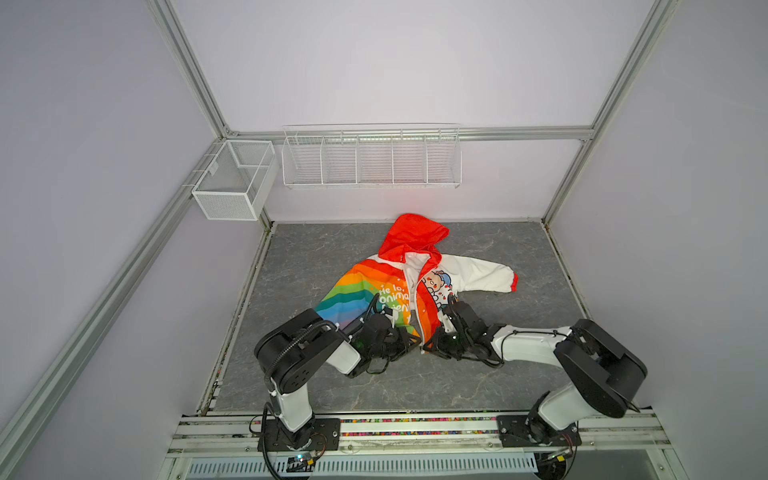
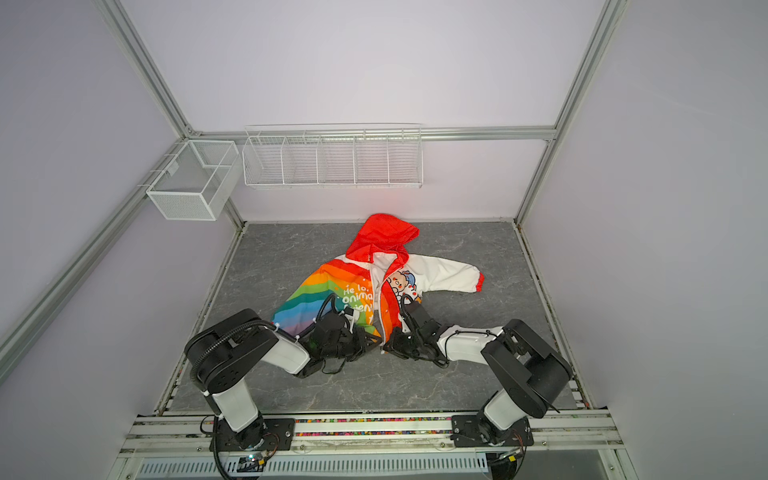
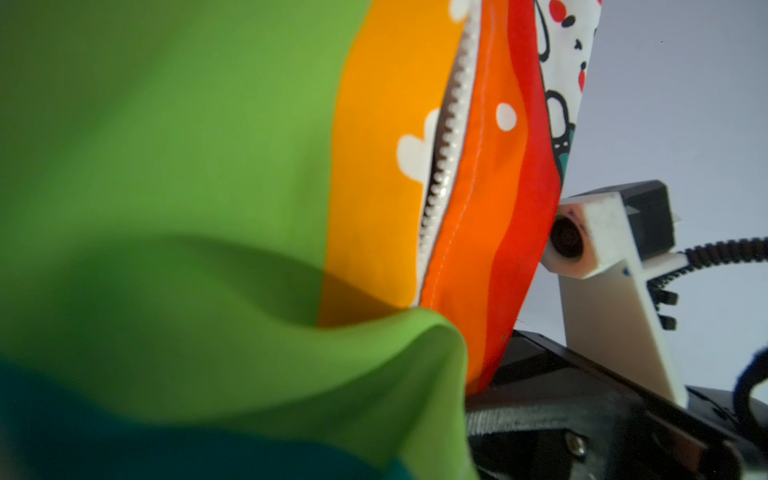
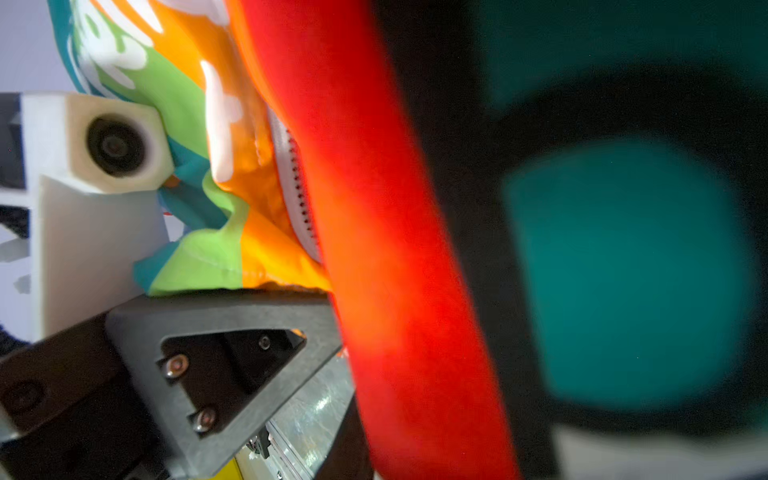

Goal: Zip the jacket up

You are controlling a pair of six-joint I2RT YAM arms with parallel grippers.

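Nearest me, my left claw [image 1: 409, 341] is pressed together on the rainbow hem of the jacket [image 1: 374, 291]. My right claw [image 1: 430, 344] sits just beside it at the red-orange hem; I cannot tell whether it grips. The jacket lies mid-worktop [image 1: 415, 386], zipper [image 3: 446, 158] open at the chest, hood farthest. Beyond, a mesh basket [image 1: 226, 205] and a five-bay wire rack [image 1: 372, 180] hang on the walls.
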